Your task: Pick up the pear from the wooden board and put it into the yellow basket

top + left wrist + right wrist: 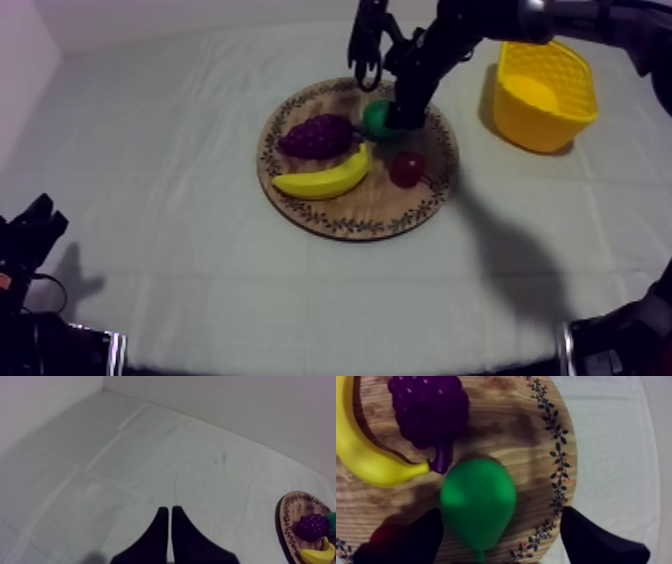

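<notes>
Top view: pear [376,118] lay on wooden board [352,212], mid-frame, with right arm [450,40] reaching down to it from upper right. Yellow basket [540,128] stood upper right. Left wrist view: left claw [167,510] pressed together over bare bench [125,461]. Right wrist view: right claw [501,516] spread apart, one finger either side of pear.
</notes>
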Tool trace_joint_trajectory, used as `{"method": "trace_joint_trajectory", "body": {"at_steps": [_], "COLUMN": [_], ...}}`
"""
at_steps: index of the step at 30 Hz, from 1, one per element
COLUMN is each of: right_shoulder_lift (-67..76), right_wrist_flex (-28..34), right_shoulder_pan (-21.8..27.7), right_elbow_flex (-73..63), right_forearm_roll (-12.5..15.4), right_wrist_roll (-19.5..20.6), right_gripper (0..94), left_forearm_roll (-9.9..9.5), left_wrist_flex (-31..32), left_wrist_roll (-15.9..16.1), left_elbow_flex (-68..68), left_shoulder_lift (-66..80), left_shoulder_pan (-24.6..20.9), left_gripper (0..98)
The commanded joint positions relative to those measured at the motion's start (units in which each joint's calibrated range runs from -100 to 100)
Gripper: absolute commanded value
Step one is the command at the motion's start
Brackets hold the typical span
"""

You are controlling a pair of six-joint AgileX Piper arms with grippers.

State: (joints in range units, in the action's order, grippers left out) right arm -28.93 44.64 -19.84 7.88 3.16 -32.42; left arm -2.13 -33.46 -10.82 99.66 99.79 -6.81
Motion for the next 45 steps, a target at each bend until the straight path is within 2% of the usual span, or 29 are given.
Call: {"method": "trace_joint_trajectory", "body": {"at_steps": [1, 10, 17, 22, 26, 36, 45], "right_shoulder_lift": [-0.75, -4.0, -5.58, -6.2, -6.19, 2.01, 17.55], "right_wrist_flex": [0.29, -0.88, -2.62, 0.76, 2.87, 9.69, 19.86], "right_shoulder_pan": [0.12, 0.23, 0.9, 2.52, 3.33, 6.39, 15.11], "right_elbow_flex": [-0.43, -0.24, 0.75, -0.22, -1.23, -0.38, 1.37], "right_forearm_roll": [0.16, 1.52, 4.75, 9.37, 11.37, 12.98, 12.86], "right_wrist_roll": [-0.32, -2.37, -5.88, -11.5, -13.46, -14.48, -17.42], "right_gripper": [71.1, 61.4, 51.6, 46.1, 43.1, 42.8, 44.5], "left_forearm_roll": [0.01, 0.01, 0.01, 0.01, 0.01, 0.01, 0.01], "left_wrist_flex": [-0.01, -0.01, -0.01, -0.01, -0.01, -0.01, -0.01], "left_wrist_roll": [0.0, 0.0, 0.0, 0.0, 0.0, 0.0, 0.0], "left_elbow_flex": [0.0, 0.0, 0.0, 0.0, 0.0, 0.0, 0.0], "left_shoulder_lift": [0.04, 0.04, 0.04, 0.04, 0.04, 0.04, 0.04], "left_shoulder_pan": [-0.03, -0.03, -0.03, -0.03, -0.03, -0.03, -0.03], "left_gripper": [0.1, 0.1, 0.1, 0.1, 0.1, 0.1, 0.1]}}
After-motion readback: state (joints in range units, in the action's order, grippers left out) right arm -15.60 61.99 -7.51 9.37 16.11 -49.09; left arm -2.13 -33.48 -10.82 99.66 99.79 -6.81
